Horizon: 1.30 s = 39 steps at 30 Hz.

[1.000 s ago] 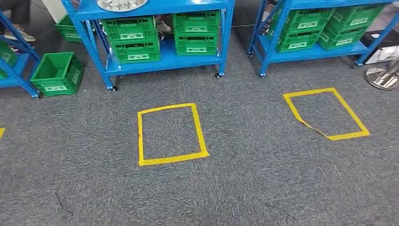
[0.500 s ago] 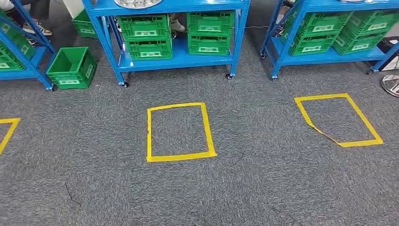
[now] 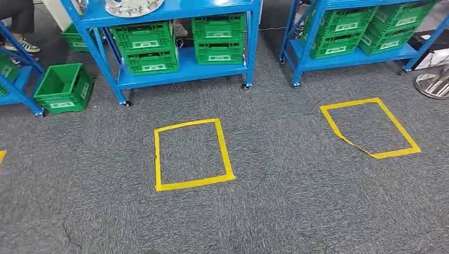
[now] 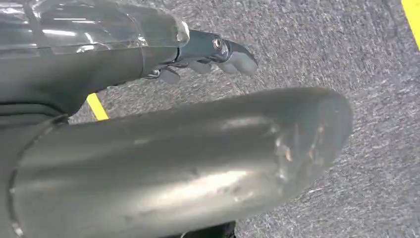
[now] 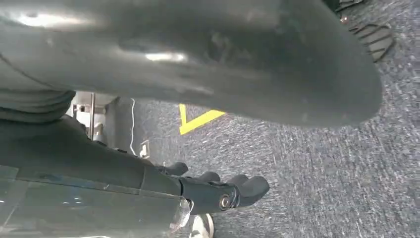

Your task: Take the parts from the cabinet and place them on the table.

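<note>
Grey carpet (image 3: 296, 201) carries two yellow tape squares (image 3: 191, 154) (image 3: 369, 127) — and blue wheeled racks (image 3: 180, 69) and a loose green crate (image 3: 63, 87).

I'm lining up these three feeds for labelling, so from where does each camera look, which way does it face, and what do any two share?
Head view: high on the body, facing forward and down at grey carpet, a yellow tape square and blue cabinet; no arms.
Left wrist view: behind the hanging left hand, facing the floor.
Right wrist view: behind the right hand, facing the floor.
Shared: both wrist views show carpet and yellow tape; neither hand holds anything.
</note>
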Each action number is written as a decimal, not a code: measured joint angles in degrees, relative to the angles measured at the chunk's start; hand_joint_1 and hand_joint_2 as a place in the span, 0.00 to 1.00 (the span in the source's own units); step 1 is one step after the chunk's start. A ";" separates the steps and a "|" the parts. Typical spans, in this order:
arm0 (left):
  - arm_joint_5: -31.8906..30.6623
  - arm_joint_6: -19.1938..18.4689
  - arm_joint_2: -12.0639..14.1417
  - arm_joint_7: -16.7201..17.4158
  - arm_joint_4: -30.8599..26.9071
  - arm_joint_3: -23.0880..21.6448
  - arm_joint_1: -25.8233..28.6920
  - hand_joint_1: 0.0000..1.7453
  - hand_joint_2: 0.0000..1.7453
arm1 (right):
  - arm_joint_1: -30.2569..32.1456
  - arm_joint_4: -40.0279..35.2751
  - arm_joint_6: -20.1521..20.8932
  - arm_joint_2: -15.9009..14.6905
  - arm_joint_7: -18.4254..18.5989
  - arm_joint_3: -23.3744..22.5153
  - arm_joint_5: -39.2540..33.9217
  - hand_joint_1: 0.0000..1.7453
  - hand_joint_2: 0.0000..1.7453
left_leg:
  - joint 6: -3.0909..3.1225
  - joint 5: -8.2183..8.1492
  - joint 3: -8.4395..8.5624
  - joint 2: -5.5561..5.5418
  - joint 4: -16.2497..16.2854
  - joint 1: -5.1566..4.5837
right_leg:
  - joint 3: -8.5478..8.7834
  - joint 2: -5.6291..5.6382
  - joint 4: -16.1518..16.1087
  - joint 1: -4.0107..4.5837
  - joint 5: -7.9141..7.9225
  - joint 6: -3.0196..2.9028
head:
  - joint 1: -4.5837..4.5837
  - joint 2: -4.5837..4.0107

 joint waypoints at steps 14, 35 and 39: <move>0.07 0.02 0.04 0.02 0.24 -0.02 0.37 0.00 0.00 | 0.36 0.50 0.00 0.13 0.00 0.00 0.00 0.00 0.00 | 3.14 -3.44 4.34 0.03 -1.26 -1.06 | 1.10 -0.01 -0.97 -0.05 -0.68 0.74 | 0.37 0.00; 1.14 0.15 0.07 -0.70 0.55 -0.02 1.02 0.00 0.00 | 0.23 0.52 0.33 0.20 -0.68 0.00 -0.70 0.00 0.00 | 3.84 -5.32 11.03 -0.07 -7.44 -1.33 | 1.13 -0.74 -2.06 0.53 -1.18 2.40 | 0.66 0.00; 1.22 0.26 0.09 -0.79 0.57 -0.02 1.20 0.00 0.00 | 0.25 0.52 0.31 0.20 -0.70 0.00 -0.76 0.00 0.00 | 4.03 -5.57 12.51 -0.07 -8.44 -1.34 | 1.18 -0.81 -2.13 0.56 -0.71 3.20 | 0.70 0.00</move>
